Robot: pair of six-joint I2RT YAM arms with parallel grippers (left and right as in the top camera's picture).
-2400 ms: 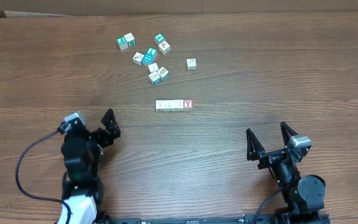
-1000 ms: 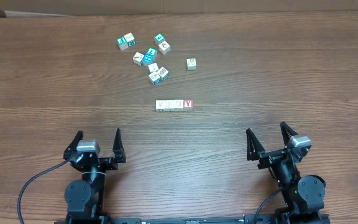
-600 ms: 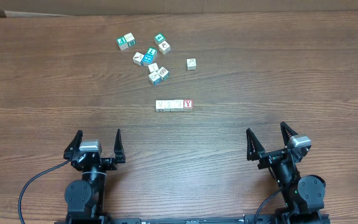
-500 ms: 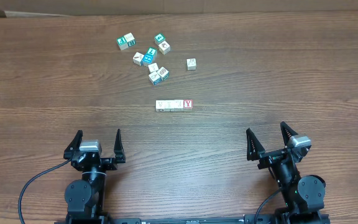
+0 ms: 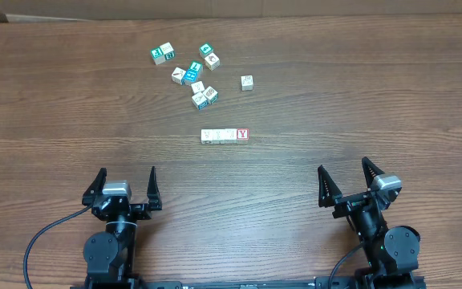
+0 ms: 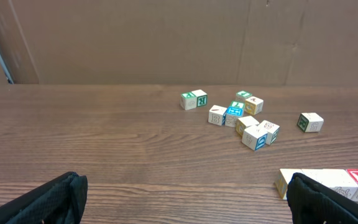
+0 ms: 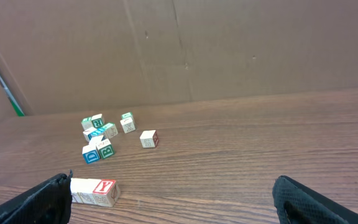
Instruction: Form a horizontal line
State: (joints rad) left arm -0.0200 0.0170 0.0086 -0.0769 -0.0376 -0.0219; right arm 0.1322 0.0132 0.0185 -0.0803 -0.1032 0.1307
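Lying mid-surface: the horizontal line [image 5: 224,136] — a short straight row of pale cubes touching side to side, running left to right.
Red end: the cube at the row's right end carries a red Y.
Loose cubes [image 5: 192,74]: a scatter of teal-and-white and pale blocks beyond the row, on the side away from the arms and apart from it.
Lone cube [image 5: 247,82]: 1 pale block sitting by itself, right of the scatter.
Left claw [image 5: 127,171]: jaws spread wide, gripping nothing, low at the near edge, well apart from the row and to its left.
Right claw [image 5: 343,164]: jaws likewise wide apart and empty — near edge, well apart from the row, to its right.
Left wrist view: the row shows at lower right, its near side partly hidden behind 1 dark finger [image 6: 328,208].
Right wrist view: the row shows at lower left, Y face upward.
Surface [image 5: 375,80]: brown wood grain.
Backdrop: a cardboard wall [image 7: 229,50] stands behind the far edge.
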